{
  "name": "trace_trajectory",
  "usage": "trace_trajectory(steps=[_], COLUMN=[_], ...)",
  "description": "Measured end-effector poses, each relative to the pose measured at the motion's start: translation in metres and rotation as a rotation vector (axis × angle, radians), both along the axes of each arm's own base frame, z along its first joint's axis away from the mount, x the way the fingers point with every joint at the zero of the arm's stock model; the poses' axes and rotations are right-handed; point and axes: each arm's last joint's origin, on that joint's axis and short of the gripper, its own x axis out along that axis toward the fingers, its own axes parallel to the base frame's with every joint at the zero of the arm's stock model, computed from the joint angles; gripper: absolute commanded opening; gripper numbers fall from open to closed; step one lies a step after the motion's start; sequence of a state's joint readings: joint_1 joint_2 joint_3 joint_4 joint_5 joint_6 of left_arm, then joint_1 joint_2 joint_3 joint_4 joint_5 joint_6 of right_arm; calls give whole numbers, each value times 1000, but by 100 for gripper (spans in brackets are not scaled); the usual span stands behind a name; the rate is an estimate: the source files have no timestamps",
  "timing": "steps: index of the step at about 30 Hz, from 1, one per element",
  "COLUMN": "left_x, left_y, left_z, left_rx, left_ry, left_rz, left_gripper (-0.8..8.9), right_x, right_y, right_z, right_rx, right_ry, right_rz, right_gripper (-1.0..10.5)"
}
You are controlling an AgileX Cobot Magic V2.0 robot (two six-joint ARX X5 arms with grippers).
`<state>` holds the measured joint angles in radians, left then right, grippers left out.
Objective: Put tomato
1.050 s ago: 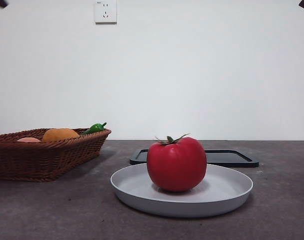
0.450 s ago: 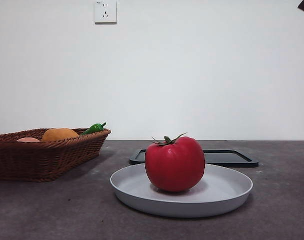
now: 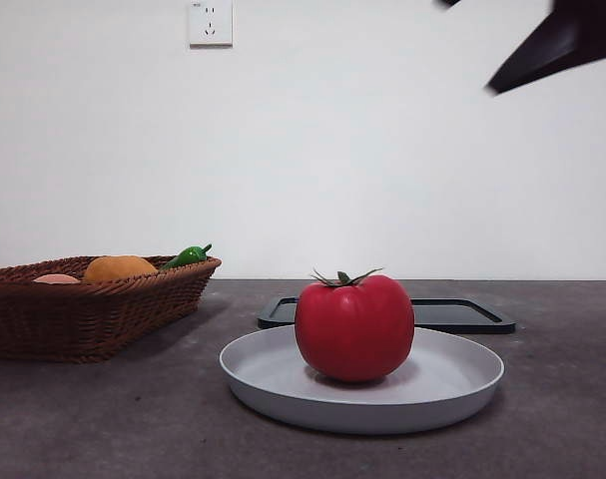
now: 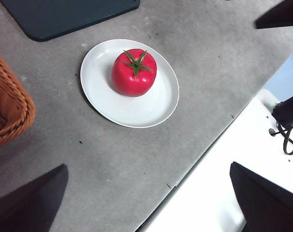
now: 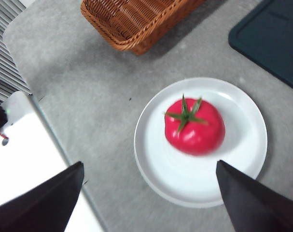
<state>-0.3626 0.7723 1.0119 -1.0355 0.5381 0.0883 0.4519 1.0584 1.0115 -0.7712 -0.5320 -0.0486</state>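
While both arms hang above the table, the tomato (image 3: pixel 354 329) sits upright on the white plate (image 3: pixel 452 384), a little off the plate's middle, green stem up. Nothing touches it.

Plate rests flat on the grey table (image 3: pixel 103 419). Just behind it lies a dark flat tray (image 3: pixel 462 314) — close to the plate's far rim in the front view, though the wrist views show a strip of bare table between the two. Well off to one side stands a brown wicker basket (image 3: pixel 93 309); an orange fruit (image 3: pixel 120 267), a pale pink-orange fruit (image 3: pixel 57 279) and a green pepper (image 3: pixel 188 256) show above its rim.

Right gripper (image 5: pixel 148 193) hovers off to the right of the plate and tomato, jaws spread wide, nothing between them; the tomato lies in the gap as seen from its wrist camera. A dark arm shape juts in at the front view's upper corner, high over the tray side.

Left gripper (image 4: pixel 148 198) is held higher and farther back over the table's near edge — jaws likewise spread apart and empty, plate and tomato well ahead of them.

A white wall socket (image 3: pixel 211 22) sits high on the wall behind.
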Motion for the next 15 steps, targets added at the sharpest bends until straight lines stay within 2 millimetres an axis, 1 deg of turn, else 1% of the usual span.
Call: trace_trajectory(steps=[8, 15], left_x=[0, 0], left_y=[0, 0], left_z=[0, 0], left_rx=[0, 0], left_ry=[0, -1], left_rz=[0, 0], left_gripper=[561, 561], right_x=[34, 50], right_y=[31, 58], right_z=[-32, -59], right_rx=[-104, -188], right_ry=[23, 21], right_rz=[-7, 7], right_gripper=[442, 443])
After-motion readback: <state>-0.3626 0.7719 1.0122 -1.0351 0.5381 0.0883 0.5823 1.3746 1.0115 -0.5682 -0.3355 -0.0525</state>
